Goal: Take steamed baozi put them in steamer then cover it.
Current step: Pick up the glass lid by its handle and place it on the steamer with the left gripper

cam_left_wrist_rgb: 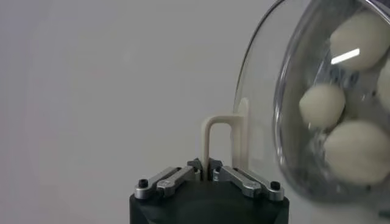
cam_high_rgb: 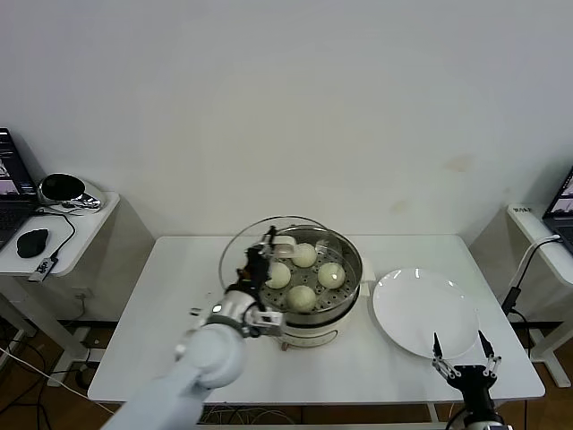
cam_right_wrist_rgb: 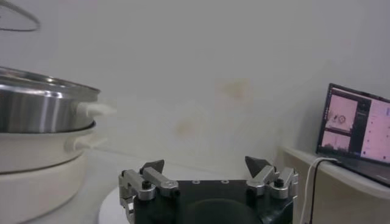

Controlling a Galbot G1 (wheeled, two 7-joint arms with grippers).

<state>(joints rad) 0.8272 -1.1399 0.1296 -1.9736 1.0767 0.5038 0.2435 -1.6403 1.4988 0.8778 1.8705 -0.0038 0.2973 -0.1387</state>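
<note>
Head view: left hand [cam_high_rgb: 269, 246] grips cover [cam_high_rgb: 246, 246].

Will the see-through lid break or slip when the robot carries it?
The cover looks like glass with a metal rim, so it would probably crack if dropped. It seems stiff, not floppy. The left gripper is shut on its thin handle only, so the lid might swing or tilt above the steamer and the steamed baozi.
</note>
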